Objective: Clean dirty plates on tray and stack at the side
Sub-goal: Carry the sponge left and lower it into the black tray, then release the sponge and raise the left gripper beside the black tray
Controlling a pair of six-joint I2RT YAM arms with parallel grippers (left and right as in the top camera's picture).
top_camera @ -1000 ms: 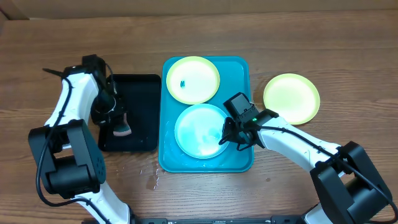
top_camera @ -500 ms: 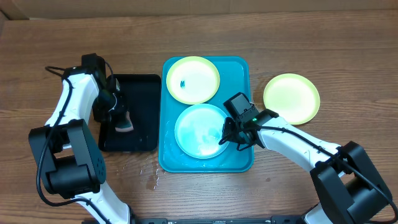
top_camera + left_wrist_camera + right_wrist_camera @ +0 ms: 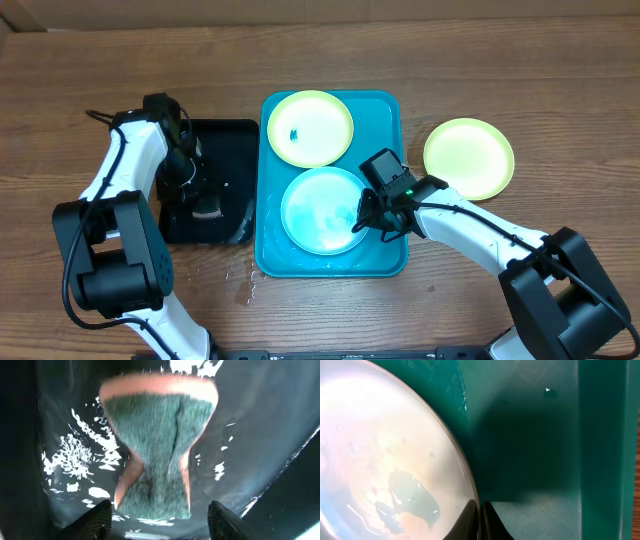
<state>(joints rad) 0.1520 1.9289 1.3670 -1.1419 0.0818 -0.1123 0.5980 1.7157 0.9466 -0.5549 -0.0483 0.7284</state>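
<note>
A wet light cyan plate point(image 3: 320, 210) lies at the near end of the bright cyan tray point(image 3: 385, 110). My right gripper point(image 3: 365, 218) is shut on that plate's right rim point(image 3: 465, 475), one finger on each side of it. A pale yellow-green plate point(image 3: 310, 128) with a small blue smudge lies at the tray's far end. Another yellow-green plate point(image 3: 468, 158) rests on the table to the right. My left gripper point(image 3: 190, 188) hangs open over the black tray point(image 3: 225, 150). A green and orange sponge point(image 3: 160, 435) lies free there, just ahead of the fingers.
The black tray point(image 3: 260, 420) is wet and stands directly left of the cyan tray. Water drops point(image 3: 245, 285) lie on the wood near the cyan tray's front left corner. The cyan tray's raised wall point(image 3: 600, 435) runs close to the right of my right gripper point(image 3: 480, 510).
My left gripper has opened and let go of the sponge, which now lies on the black tray. The left arm shifted slightly right. The right arm has not moved.
</note>
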